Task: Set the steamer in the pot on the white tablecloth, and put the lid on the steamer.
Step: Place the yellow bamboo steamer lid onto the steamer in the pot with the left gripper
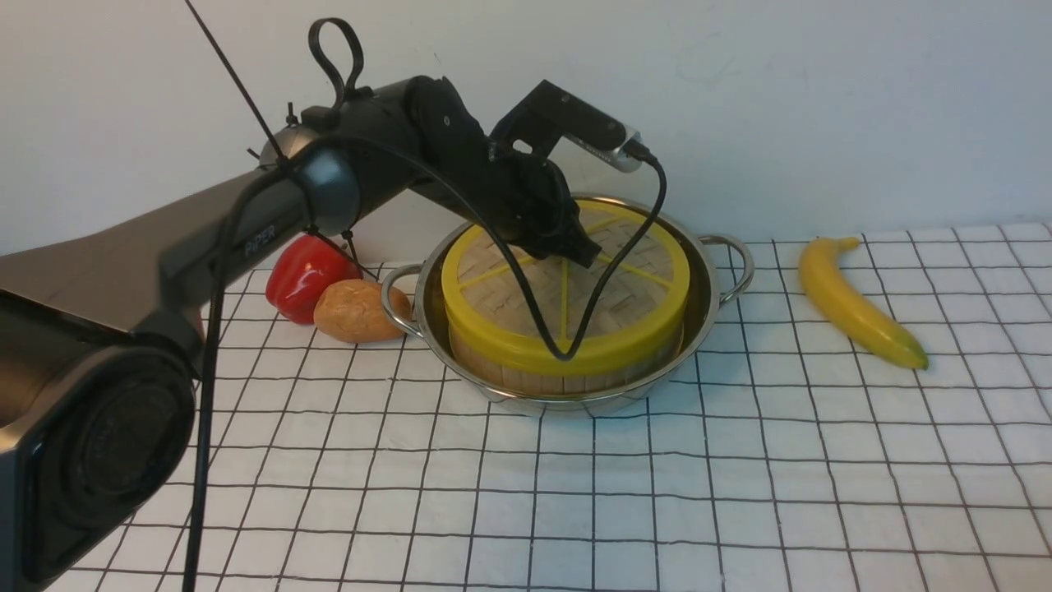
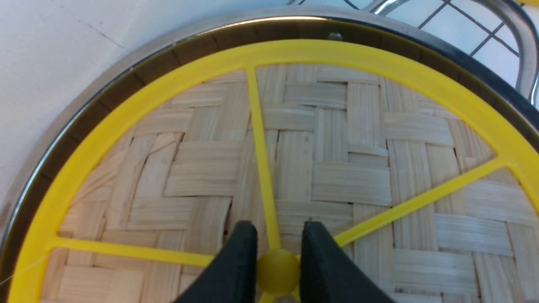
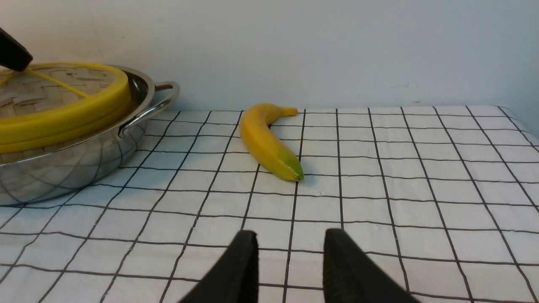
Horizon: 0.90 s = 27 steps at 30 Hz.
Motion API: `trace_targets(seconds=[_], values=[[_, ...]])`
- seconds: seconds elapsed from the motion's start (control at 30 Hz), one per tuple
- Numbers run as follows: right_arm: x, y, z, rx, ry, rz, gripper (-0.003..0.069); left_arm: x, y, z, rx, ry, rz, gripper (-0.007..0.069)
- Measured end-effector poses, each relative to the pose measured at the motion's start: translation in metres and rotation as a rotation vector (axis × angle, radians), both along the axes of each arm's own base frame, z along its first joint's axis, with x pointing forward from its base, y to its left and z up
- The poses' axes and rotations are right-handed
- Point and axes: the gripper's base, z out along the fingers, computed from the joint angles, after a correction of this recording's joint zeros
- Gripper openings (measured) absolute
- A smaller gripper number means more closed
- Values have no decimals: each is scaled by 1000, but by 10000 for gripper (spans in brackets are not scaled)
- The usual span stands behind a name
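Observation:
The lid (image 1: 567,288), a woven disc with a yellow rim and spokes, lies flat on the steamer (image 1: 534,380). Only the steamer's slatted wall shows; its contents are hidden. The steamer stands in the steel pot (image 1: 713,271) on the white tablecloth (image 1: 657,493). My left gripper (image 1: 579,247) is over the lid's centre. In the left wrist view its fingers (image 2: 242,252) are closed against both sides of the yellow knob (image 2: 278,271). My right gripper (image 3: 290,235) is open and empty low over the cloth, right of the pot (image 3: 63,168); it is out of the front view.
A banana (image 1: 855,300) lies on the cloth right of the pot. A red pepper (image 1: 306,275) and a potato (image 1: 357,311) sit against the pot's left handle. A wall stands close behind the pot. The left arm's cable hangs over the lid.

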Motion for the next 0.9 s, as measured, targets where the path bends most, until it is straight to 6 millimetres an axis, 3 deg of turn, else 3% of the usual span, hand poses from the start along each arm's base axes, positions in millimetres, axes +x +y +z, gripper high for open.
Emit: trace_targets(seconds=[0.5, 0.63, 0.77, 0.9], values=[[0, 0, 0, 0, 0, 0, 240, 0, 1, 0, 3, 5, -1, 141], [0, 0, 0, 0, 0, 0, 240, 0, 2, -1, 15, -1, -7, 217], [0, 0, 0, 0, 0, 0, 240, 1, 4, 0, 29, -19, -21, 353], [0, 0, 0, 0, 0, 0, 240, 2, 4, 0, 35, -28, -31, 414]])
